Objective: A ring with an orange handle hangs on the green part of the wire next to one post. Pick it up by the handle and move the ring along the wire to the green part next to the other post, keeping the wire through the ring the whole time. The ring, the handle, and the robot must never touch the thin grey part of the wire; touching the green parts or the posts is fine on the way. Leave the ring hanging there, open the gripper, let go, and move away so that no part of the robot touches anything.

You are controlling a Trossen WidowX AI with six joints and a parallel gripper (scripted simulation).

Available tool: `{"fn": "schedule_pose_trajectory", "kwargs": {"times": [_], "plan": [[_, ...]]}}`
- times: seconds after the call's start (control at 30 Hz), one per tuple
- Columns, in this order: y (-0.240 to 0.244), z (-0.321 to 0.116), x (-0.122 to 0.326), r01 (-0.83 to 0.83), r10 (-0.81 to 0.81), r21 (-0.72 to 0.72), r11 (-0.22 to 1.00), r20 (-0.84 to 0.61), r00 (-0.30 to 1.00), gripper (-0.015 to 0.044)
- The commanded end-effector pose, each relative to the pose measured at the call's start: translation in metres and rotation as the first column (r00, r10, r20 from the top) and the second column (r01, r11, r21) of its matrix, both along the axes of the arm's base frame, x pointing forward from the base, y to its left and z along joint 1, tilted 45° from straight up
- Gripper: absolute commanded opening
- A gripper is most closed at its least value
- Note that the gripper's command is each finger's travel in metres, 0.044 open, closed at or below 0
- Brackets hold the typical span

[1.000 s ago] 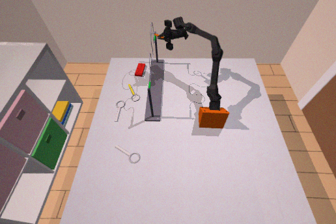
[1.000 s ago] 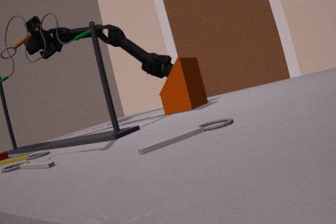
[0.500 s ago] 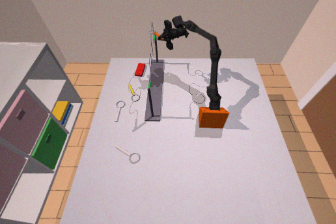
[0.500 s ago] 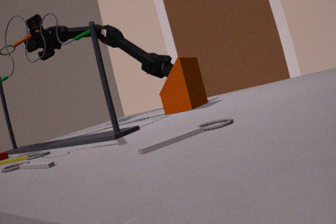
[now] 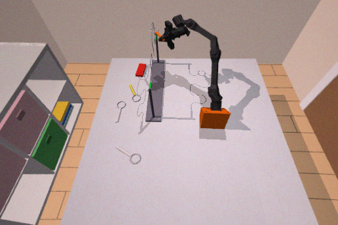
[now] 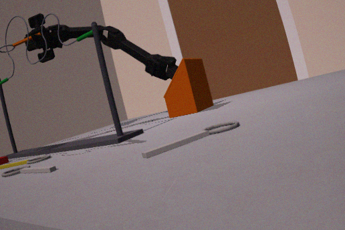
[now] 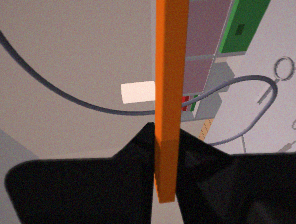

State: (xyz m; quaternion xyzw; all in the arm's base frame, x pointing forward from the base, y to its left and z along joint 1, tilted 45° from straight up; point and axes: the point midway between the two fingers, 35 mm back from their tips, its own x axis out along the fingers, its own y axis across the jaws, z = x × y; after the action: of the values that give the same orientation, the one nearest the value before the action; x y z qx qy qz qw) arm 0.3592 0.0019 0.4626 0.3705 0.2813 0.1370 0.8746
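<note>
My gripper (image 5: 160, 39) (image 6: 31, 39) (image 7: 158, 128) is shut on the orange handle (image 5: 158, 33) (image 6: 21, 41) (image 7: 170, 75), beside the upper wire near the far post (image 5: 158, 51) (image 6: 7, 121). The ring (image 5: 150, 31) is at the handle's far end; in the exterior view it appears around the grey wire (image 6: 6, 34) (image 7: 100, 109), above the far green part (image 5: 156, 38) (image 6: 4, 81). Whether ring and wire touch is too small to tell. The ring is outside the wrist view. The other green part (image 5: 150, 86) (image 6: 84, 35) is by the near post (image 5: 151, 103) (image 6: 107, 81).
A dark base plate (image 5: 158, 86) (image 6: 80, 144) bears both posts. A red block (image 5: 141, 70), a yellow-handled ring (image 5: 131, 89) and two pale-handled rings lie on the table. The grey wire's bends stand close to the gripper in the exterior view. The arm rises from an orange block (image 5: 214, 119) (image 6: 202, 85).
</note>
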Motion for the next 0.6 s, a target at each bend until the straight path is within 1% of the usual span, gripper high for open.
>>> {"fn": "schedule_pose_trajectory", "kwargs": {"times": [0.0, 0.57], "plan": [[0.0009, 0.0006, -0.0002, -0.004, 0.005, -0.051, 0.999, 0.012, 1.000, -0.0150], [-0.0030, -0.0032, 0.0007, 0.009, -0.002, -0.232, 0.973, 0.031, 1.000, -0.0150]]}}
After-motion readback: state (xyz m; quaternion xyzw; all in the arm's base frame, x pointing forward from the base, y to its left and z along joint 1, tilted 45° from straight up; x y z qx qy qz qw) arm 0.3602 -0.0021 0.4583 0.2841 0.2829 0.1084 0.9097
